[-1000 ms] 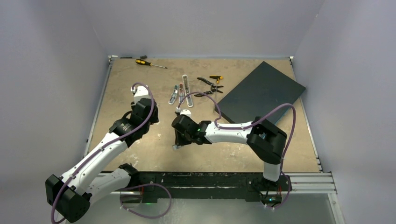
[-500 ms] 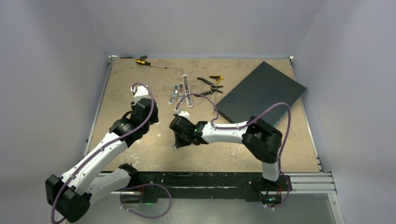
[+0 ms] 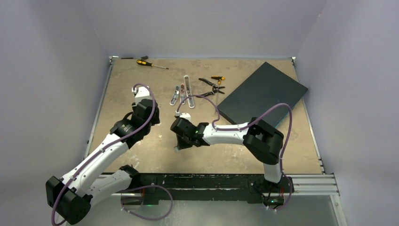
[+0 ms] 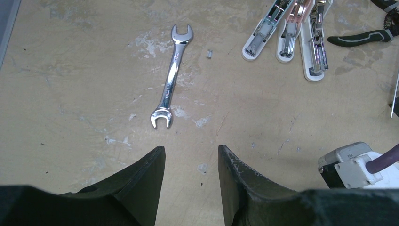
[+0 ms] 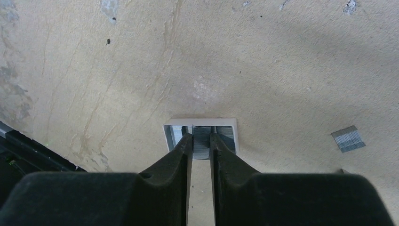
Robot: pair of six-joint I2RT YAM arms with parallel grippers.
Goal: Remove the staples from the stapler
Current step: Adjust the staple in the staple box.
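Silvery-grey staples [image 5: 201,133] lie side by side in a shallow white box [image 5: 229,129] on the table [image 5: 263,61], close to the near edge. The right gripper [image 5: 200,138] points down into that box, its dark fingers drawn close together on either side of the middle strip. Whether they pinch the strip or only flank it cannot be told from the wrist view. A loose strip [image 5: 348,139] rests flat on the table just to one side of the box, apart from it.

Farther in, the left gripper [image 4: 191,151] hovers above bare tabletop with its fingers apart and nothing between them. Beyond it lie a wrench [image 4: 170,80] and a small block [image 4: 210,54] that looks like a few joined staples. Past those, three staplers [image 4: 289,33] are folded open and fanned out together, with pliers [image 4: 360,37] beside them. Whether their channels hold more strips is too small to tell. At the far side are a screwdriver [image 3: 150,63] and a dark panel [image 3: 263,94].

The step in hand seems to be the handling of one removed strip at the box, probably setting it among the others. If so, the next move calls for a clean parting of the fingers and a straight lift, so the neighbouring strips are not dragged out, then a reach back to the open staplers
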